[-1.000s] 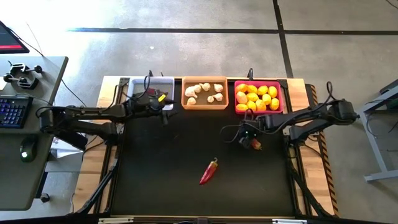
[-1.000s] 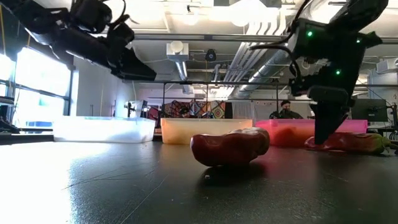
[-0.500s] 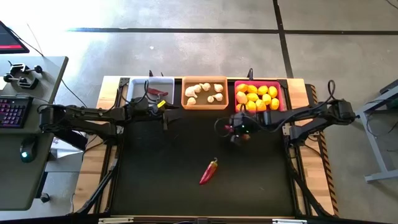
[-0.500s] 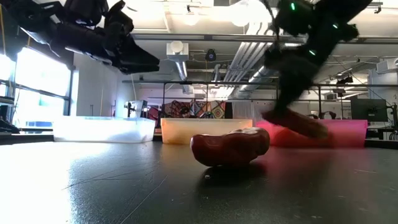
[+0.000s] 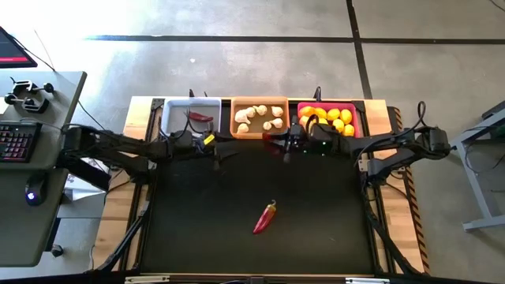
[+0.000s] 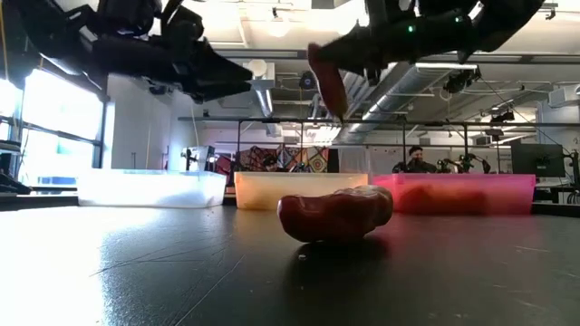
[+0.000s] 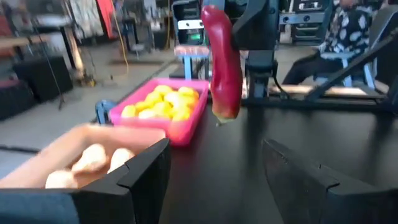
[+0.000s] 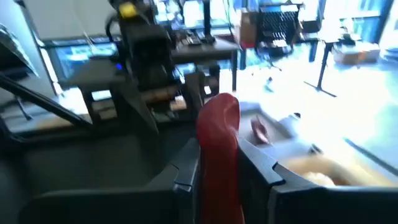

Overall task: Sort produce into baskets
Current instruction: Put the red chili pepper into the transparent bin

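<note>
My right gripper [image 5: 282, 145] is shut on a dark red chili pepper [image 7: 224, 62], in the air in front of the gap between the orange basket [image 5: 259, 134] of garlic and the pink basket [image 5: 357, 120] of lemons. Facing it from the left, my left gripper [image 5: 218, 155] stands open with nothing between its fingers [image 7: 144, 177]. A second chili [image 5: 265, 217] lies on its side on the black mat mid-table. The white basket [image 5: 175, 110] holds one chili [image 5: 199, 117]. My right gripper pinches the chili's upper part [image 8: 217, 146] between its two fingers. The fingers [image 8: 186, 171] come in level, pointing toward the table's left. The chili hangs about upright below the grip [image 6: 328, 81], lifted well clear of the mat.
The three baskets stand in a row along the far edge. The black mat [image 5: 205, 229] is bare around the lying chili. A desk with keyboard and mouse [image 5: 20, 142] stands left of the table. A person sits in the room beyond [image 7: 348, 31].
My right gripper has taken hold of a chili lying near the pink basket, lifted it clear and swung from pointing down to level, going up and toward the table's far left. The chili now hangs upright. My left gripper has gone a little toward the right.
</note>
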